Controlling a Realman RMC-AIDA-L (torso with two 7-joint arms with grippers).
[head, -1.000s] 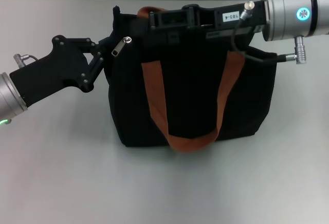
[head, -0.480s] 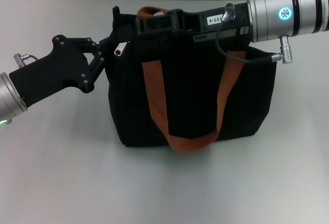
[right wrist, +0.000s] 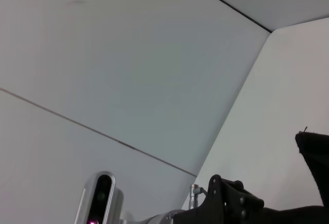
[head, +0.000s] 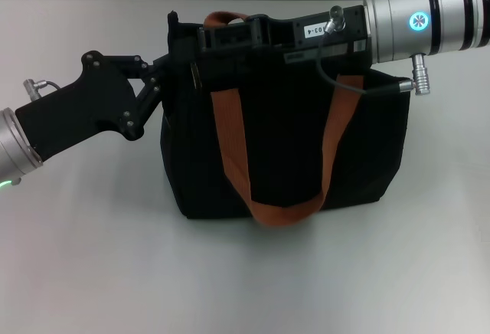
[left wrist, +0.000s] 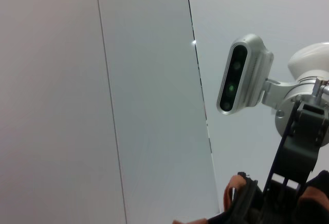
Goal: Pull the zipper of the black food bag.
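Presently the right gripper [head: 200, 40] lies along the black food bag's [head: 283, 142] top edge, zipper hidden, fingers open; left gripper [head: 162, 73] holds the left corner.

One piece of writing can be read — a small white label [head: 311, 31] on top of the right end effector [head: 200, 39], seen in the head view. It carries black characters; "03-4" shows, and the start of the string is cut off by a connector plug [head: 334, 17] in front of it. The round glowing emblem [head: 418, 21] on the right arm's silver wrist is a sign, not lettering. Neither wrist view shows any text.
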